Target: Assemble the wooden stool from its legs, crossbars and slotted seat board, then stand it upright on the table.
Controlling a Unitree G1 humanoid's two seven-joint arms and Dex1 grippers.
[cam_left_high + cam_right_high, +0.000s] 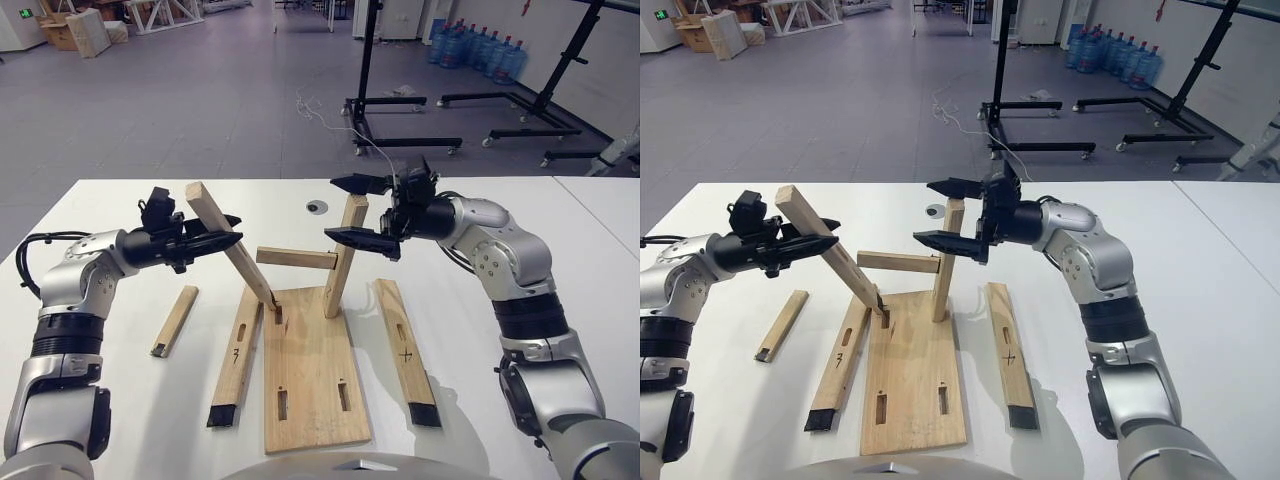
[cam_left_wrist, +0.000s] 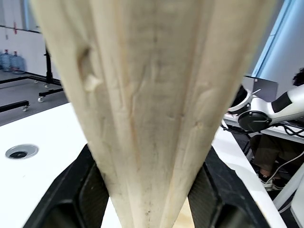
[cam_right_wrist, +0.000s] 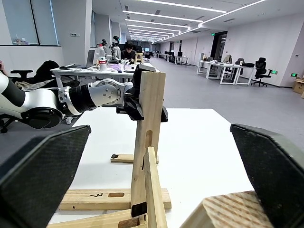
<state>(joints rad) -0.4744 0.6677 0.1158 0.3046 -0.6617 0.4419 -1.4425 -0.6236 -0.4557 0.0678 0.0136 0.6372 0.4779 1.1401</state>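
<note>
Legs are going into the seat board, which lies flat on the bench, slots up. That is the step in hand, and by my reading the task is well short of halfway.

The left end effector is pinched shut on one leg. This leg leans steeply away from the centre, with its foot at the board's far left slot. In the left wrist view the leg sits snug between both fingers.

A second leg stands in the far right slot, tilted a little. A crossbar juts from its side towards the held leg, and its free end stops short of it. The right end effector is spread wide, one finger on each side of this leg's top — not gripping it.

Two more legs lie flat beside the board, one on the left and one on the right. A short bar lies further left.

The next move probably calls for the left arm to swing its leg upright so the crossbar's free end can enter that leg's side. The risk is that the unheld leg gets levered out of its slot — the push should be slow and in line with the crossbar.
</note>
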